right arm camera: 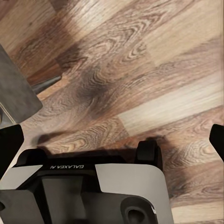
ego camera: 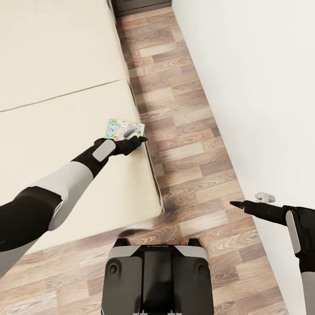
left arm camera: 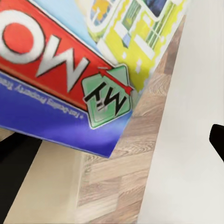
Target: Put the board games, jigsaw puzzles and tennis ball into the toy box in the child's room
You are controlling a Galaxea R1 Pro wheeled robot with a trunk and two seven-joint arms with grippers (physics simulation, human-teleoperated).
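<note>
Over bed edge, left tool (ego camera: 131,141) outstretched

This is a bedroom in a home. A large low bed (ego camera: 57,109) with a plain beige mattress takes up most of the space, its covering parted by one seam across it. Right beside the bed runs a strip of wood-plank floor (ego camera: 188,131) in mixed brown tones, and on the far side of that strip from the bed stands a bare white wall (ego camera: 262,87). A colourful board game (ego camera: 124,129) box at the bed's floor-side edge suggests a child's room.
</note>
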